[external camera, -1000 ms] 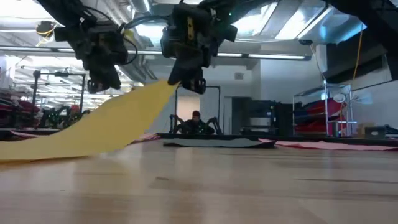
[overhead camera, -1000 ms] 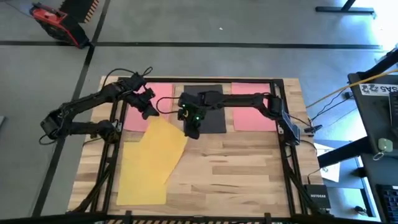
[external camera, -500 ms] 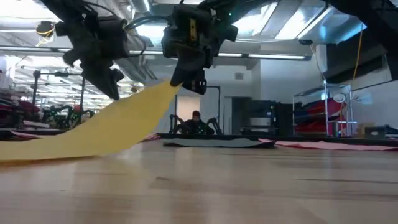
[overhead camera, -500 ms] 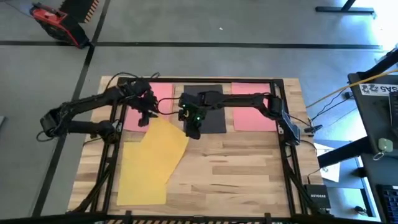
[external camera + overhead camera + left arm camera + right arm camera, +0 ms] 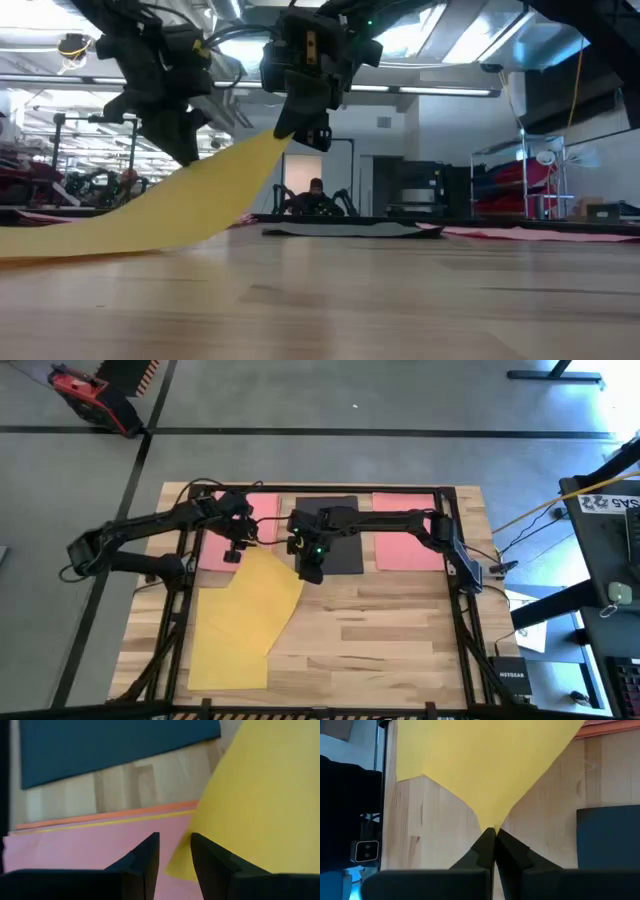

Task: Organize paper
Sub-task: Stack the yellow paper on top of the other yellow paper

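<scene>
Wooden table (image 5: 380, 630) — right tool (image 5: 309, 573) pinching yellow sheet (image 5: 250, 610); left tool (image 5: 232, 554) released, hovering.

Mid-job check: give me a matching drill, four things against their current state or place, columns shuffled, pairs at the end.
Things:
1. right claw
2. left claw
3. black sheet
4. yellow sheet

States:
A. lying flat at the middle of the table's far edge
B. one corner lifted, the rest on the table
C. open, over the pink sheet by the yellow sheet's edge
D. shut on the yellow sheet's corner

Pairs: 1-D, 2-C, 3-A, 4-B
</scene>
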